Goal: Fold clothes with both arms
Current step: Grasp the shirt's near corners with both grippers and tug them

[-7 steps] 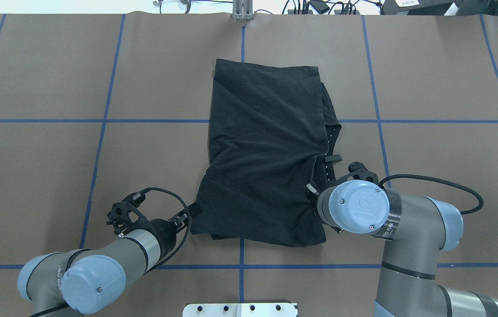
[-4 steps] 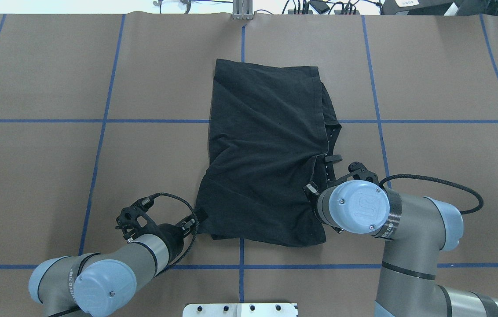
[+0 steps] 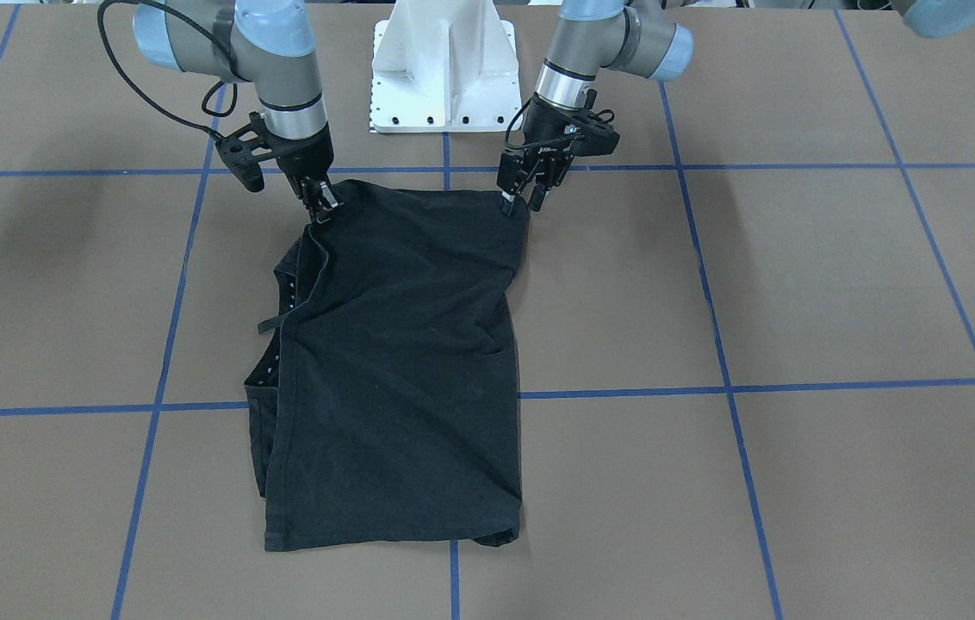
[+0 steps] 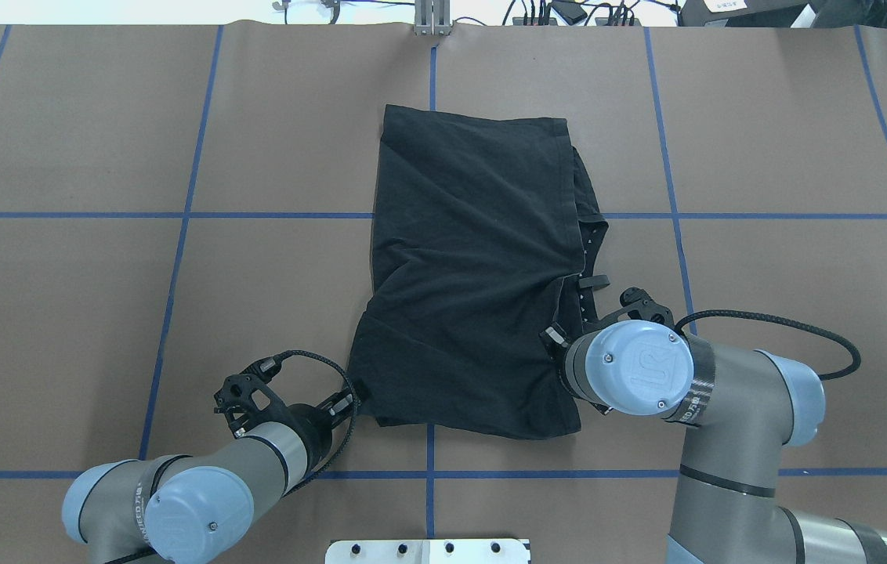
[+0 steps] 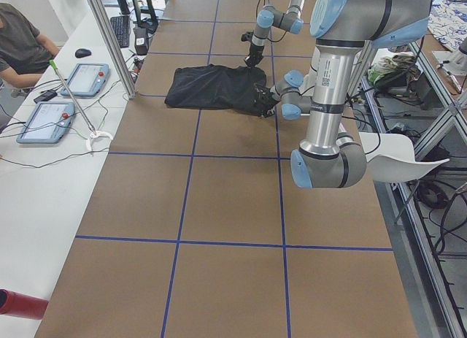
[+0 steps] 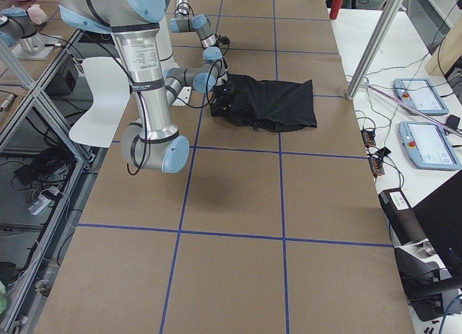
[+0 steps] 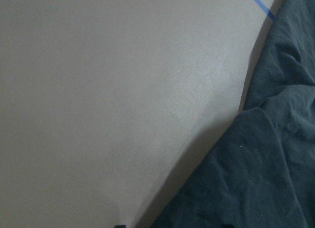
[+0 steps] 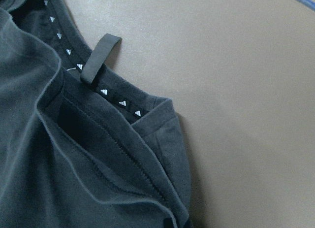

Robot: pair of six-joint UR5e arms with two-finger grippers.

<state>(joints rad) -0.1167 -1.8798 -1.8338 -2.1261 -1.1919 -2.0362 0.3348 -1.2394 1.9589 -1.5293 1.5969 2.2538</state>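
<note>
A robotics lab: a brown-papered bench (image 4: 59,313) gridded with blue tape lines (image 4: 99,215), a white mounting base (image 3: 444,77) bolted behind the left hand (image 3: 520,205), aluminium frame posts (image 5: 109,42), and, well beyond the hand across the bench, touchscreen control pendants (image 5: 86,79) and cables (image 4: 526,11).

T-shirt (image 4: 467,266) 1 | arms (image 4: 255,450) (image 4: 733,407) 2 | hands (image 3: 519,205) (image 3: 320,209) 2 | tablets (image 5: 86,79) (image 5: 45,121) 2

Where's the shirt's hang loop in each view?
Front-facing: hang loop at left edge of T-shirt.
Overhead: hang loop at its right edge.
Exterior left: too small to tell.
Exterior right: too small to tell.
Left wrist: not in it.
Right wrist: hang loop, upper left.
Shared landmark: collar tape with white triangles, beside it.
</note>
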